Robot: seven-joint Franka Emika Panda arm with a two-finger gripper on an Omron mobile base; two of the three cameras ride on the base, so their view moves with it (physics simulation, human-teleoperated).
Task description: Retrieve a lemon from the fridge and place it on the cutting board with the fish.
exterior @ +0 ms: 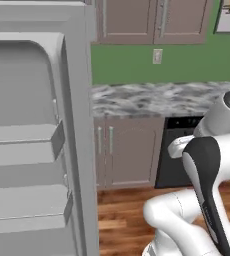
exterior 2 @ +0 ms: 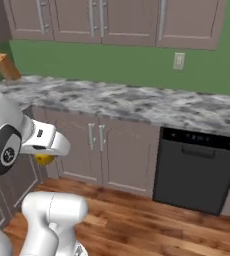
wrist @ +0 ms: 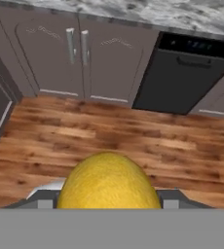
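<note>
Lemon (wrist: 108, 181), yellow and round, sits gripped between the closed-in fingers of the gripper (exterior 2: 44, 156) and hangs in the air above the wooden floor (wrist: 109, 131), which suggests it is being carried away from the fridge (exterior: 37, 140), whose grey door stands open at the left. Ahead run brown cabinets (exterior 2: 94, 150), a black dishwasher (exterior 2: 194, 170) and a grey marbled countertop (exterior 2: 137, 105) against a green wall (exterior 2: 112, 62).

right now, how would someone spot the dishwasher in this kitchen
Find the long grey marbled countertop under the green wall. Beneath it runs a row of brown cabinet doors with pale vertical handles. The dishwasher is the one black panel in that row, right of the doors, with a horizontal handle.
</note>
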